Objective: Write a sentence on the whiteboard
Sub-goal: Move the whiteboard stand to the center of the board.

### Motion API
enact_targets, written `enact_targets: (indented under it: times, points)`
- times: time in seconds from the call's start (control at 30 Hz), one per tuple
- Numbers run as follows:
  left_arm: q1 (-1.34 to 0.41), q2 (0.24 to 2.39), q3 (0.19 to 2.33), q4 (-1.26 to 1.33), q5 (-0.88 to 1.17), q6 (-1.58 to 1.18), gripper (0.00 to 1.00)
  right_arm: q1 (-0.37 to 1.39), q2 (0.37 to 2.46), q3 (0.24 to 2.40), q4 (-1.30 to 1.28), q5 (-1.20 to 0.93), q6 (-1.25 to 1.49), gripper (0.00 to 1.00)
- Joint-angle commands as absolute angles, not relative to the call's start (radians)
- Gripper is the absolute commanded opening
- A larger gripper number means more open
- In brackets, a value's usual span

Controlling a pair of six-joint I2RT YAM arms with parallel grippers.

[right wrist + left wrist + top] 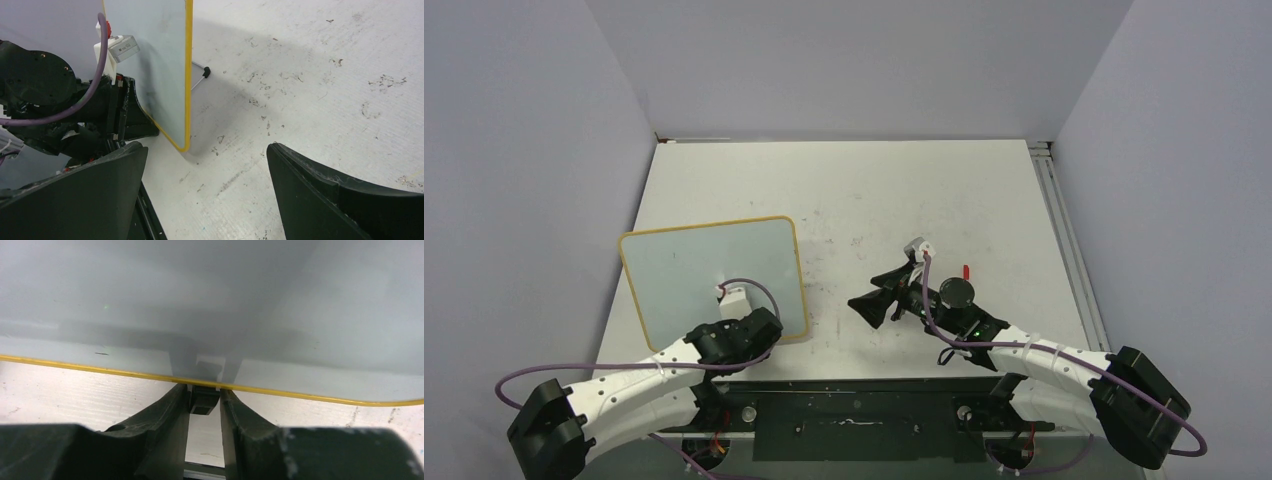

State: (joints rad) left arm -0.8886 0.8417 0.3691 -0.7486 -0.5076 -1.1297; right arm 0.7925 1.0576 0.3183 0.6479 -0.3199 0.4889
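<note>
The blank whiteboard, its near-edge clip foot closely flanked by the left gripper (clamped or not cannot be told), could be toppled by an off-centre squeeze, the right gripper being spread empty well to its right.

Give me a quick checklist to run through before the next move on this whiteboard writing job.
1. Whiteboard face blank, ready for writing: ok.
2. Left gripper fingers flank the board's black clip foot: ok; firm clamp: cannot tell.
3. Right gripper open and empty: ok.
4. Marker in a gripper: not ok, neither holds one.
5. Marker located: cannot tell; small red thing beside the right arm is too small to identify.
</note>
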Motion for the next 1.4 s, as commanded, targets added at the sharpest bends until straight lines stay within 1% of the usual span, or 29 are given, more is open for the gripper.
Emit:
enact_targets:
  times: [0.0,0.03,0.13,0.23,0.37,0.47,0.83,1.37]
  points:
    - [-0.898,0.867,0.406,-0.670,-0.565,-1.137,0.25,0.788,1.029,0.315,0.693,-0.305,0.475,0.94]
    - [-0.902,0.869,0.407,-0.669,-0.569,-1.136,0.24,0.788,1.029,0.315,0.691,-0.305,0.474,0.94]
    - [-0.917,0.880,0.407,-0.659,-0.576,-1.133,0.17,0.787,1.027,0.314,0.691,-0.301,0.474,0.94]
    - [-0.935,0.899,0.412,-0.657,-0.589,-1.135,0.14,0.786,1.021,0.314,0.685,-0.297,0.474,0.94]
    - [-0.959,0.930,0.415,-0.650,-0.616,-1.140,0.04,0.786,1.013,0.315,0.677,-0.295,0.472,0.94]
    - [-0.979,0.951,0.421,-0.638,-0.632,-1.132,0.00,0.786,1.009,0.319,0.666,-0.295,0.471,0.94]
    - [-1.052,1.015,0.480,-0.585,-0.691,-1.108,0.00,0.785,0.949,0.317,0.584,-0.227,0.472,0.95]
    - [-1.084,1.284,0.619,-0.397,-0.697,-1.041,0.00,0.779,0.793,0.317,0.424,-0.140,0.475,0.95]
